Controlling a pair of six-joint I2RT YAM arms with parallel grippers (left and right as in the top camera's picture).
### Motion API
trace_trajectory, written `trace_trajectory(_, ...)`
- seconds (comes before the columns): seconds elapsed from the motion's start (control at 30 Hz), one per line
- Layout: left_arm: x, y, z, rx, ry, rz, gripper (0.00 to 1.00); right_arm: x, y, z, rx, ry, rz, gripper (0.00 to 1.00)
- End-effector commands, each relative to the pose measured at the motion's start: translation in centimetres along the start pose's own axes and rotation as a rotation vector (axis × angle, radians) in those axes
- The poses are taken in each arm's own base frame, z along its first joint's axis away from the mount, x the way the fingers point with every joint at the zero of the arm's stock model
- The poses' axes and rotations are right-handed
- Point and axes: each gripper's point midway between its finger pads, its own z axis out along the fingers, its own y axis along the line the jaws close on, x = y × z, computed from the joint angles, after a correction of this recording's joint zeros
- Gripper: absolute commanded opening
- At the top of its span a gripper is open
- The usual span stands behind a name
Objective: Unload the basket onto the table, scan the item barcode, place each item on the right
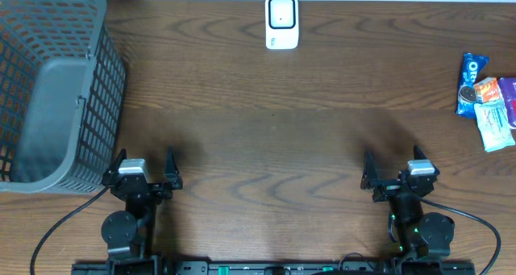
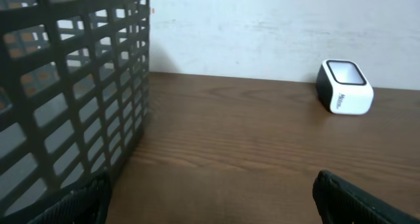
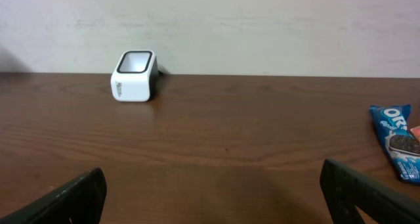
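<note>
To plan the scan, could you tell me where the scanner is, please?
Overhead, the white scanner stands centred at the far edge, apart from the basket on the left and the snack packets on the right.

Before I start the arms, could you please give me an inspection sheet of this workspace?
surface: dark wooden table.
job's things: white scanner at the far edge; Oreo pack and other snack packets at the right edge.
clutter: grey mesh basket, far left corner.
grippers: left fingers and right fingers open, holding nothing.
cables: black left cable and right cable loop out from the arm bases.
surroundings: pale wall behind the table.
</note>
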Motion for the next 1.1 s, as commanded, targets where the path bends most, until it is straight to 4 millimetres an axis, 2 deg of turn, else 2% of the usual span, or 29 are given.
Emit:
trace_trajectory(0.0, 1.41, -0.73, -0.03, 0.041, 0.049, 0.018, 0.98, 0.09, 0.13, 0.00, -0.005, 0.000, 0.013, 0.99)
trace_trajectory(1.07, 1.36, -0.72, -0.01, 0.040, 0.048, 0.000, 0.98, 0.09, 0.13, 0.00, -0.005, 0.000, 0.013, 0.99)
